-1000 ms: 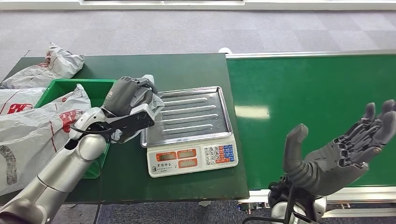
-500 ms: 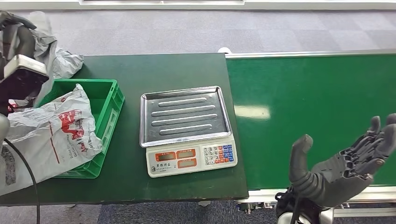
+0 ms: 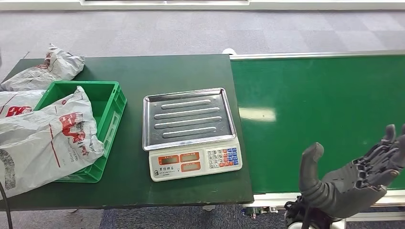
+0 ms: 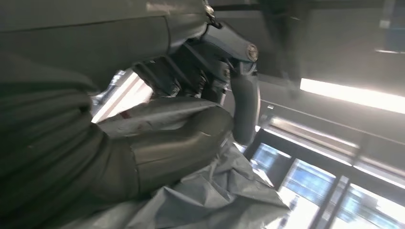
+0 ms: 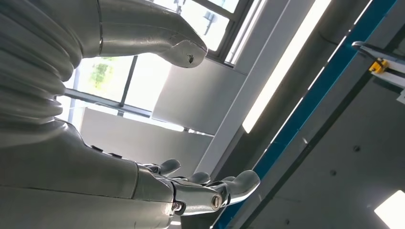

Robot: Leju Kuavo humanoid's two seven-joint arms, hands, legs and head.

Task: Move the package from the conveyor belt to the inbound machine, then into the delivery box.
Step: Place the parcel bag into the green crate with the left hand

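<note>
L hand on grey package

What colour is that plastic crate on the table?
The crate is bright green; it shows best in the head view.

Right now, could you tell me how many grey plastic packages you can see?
4, perhaps more hidden. One package drapes over the green crate, another lies on the table's far left corner, a third at the left edge; the left hand holds a fourth.
</note>
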